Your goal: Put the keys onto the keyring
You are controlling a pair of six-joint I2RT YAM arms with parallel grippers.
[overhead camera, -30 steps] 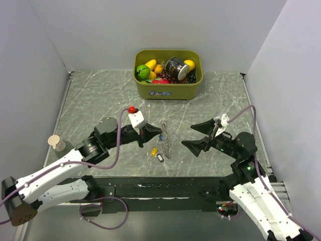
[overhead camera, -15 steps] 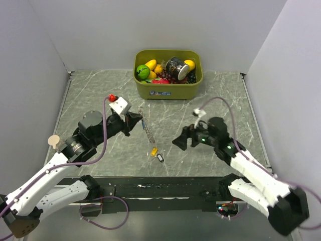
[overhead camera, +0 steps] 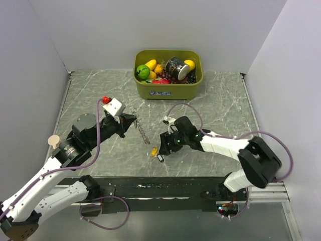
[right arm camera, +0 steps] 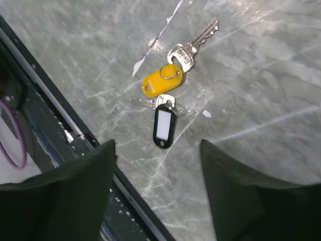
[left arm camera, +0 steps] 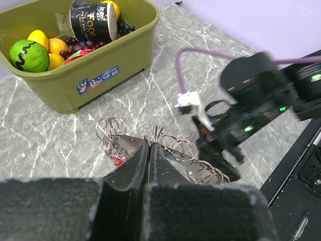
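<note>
We see the left gripper fully closed, pinching the keyring at its tips. The right gripper stands open, holding nothing, directly above the keys, which lie on the table.

Barely any readable text here tbh
The olive bin has a blue-and-white sticker on its front wall, but the print is too small to read. The black can inside the bin has white lettering I can't make out.
</note>
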